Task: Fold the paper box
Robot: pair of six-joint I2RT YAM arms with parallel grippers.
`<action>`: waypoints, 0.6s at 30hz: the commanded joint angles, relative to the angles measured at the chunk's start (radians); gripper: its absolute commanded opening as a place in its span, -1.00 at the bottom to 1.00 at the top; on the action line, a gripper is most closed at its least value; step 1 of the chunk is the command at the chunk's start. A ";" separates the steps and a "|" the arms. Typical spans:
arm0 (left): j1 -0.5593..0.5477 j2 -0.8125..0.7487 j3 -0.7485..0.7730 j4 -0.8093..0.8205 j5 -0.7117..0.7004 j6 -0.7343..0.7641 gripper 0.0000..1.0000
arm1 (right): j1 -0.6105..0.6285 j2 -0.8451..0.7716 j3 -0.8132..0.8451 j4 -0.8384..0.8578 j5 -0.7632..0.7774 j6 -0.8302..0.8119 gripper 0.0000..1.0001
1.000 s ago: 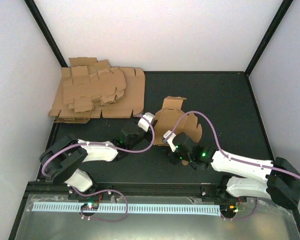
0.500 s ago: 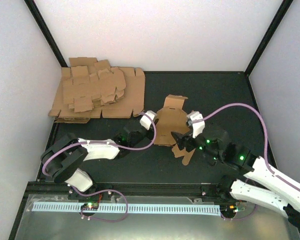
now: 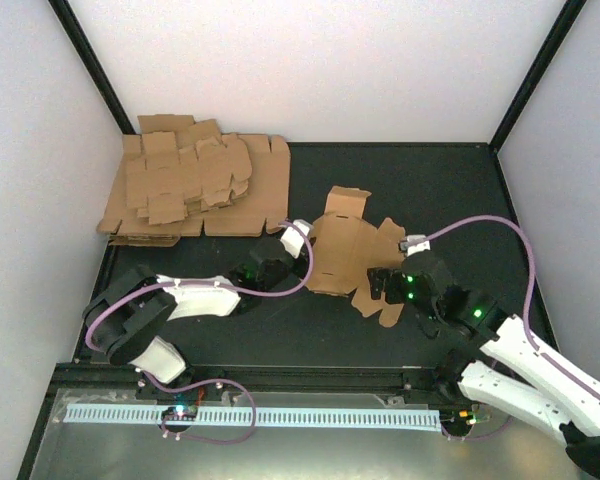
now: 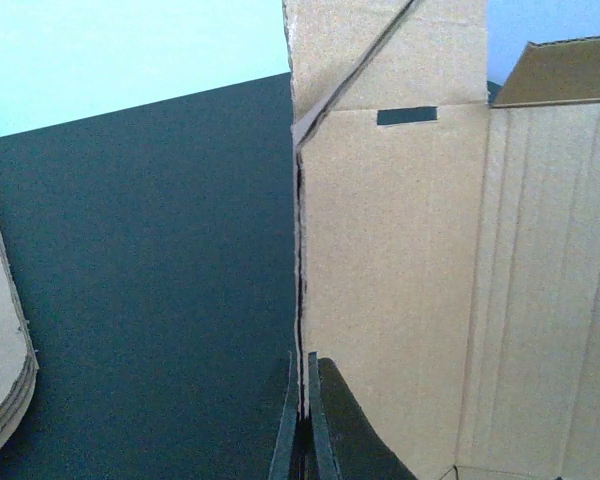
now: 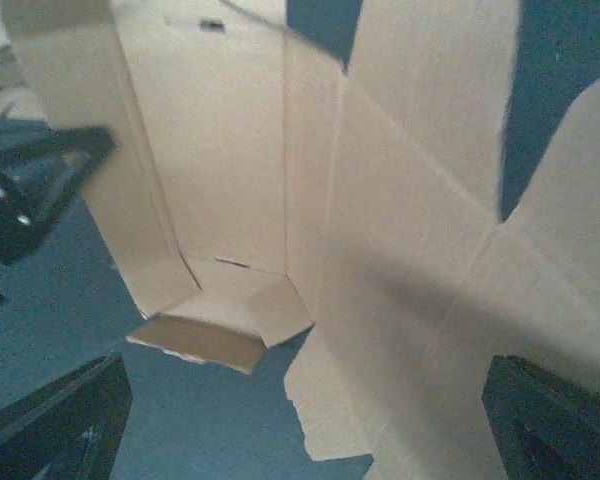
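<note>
The black table (image 3: pixel 460 190) is holding a pile (image 3: pixel 195 190) of brown sheets at its back left. The box (image 3: pixel 345 250) is lying in the middle, half folded, its left wall standing up and its right flaps lying flat. The left gripper (image 4: pixel 303 400) is pinching that wall, jaws closed on it. The right gripper (image 3: pixel 380 283) is hanging over the flaps, jaws wide open. I think the walls are being raised; next, a flat flap needs lifting.
</note>
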 commanded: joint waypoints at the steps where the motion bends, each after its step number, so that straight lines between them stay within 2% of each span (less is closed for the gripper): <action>1: 0.006 0.014 0.034 -0.052 -0.007 -0.008 -0.97 | -0.005 -0.020 -0.055 0.068 0.003 0.085 1.00; 7: 0.011 0.036 0.054 -0.081 -0.008 -0.017 -0.97 | -0.005 -0.164 -0.059 0.029 0.117 0.059 0.97; 13: 0.017 0.047 0.058 -0.075 -0.013 -0.030 -0.97 | -0.005 -0.139 -0.029 -0.102 0.220 0.127 0.99; 18: 0.018 0.055 0.061 -0.068 -0.006 -0.024 -0.97 | -0.013 -0.112 -0.087 -0.023 0.165 0.130 1.00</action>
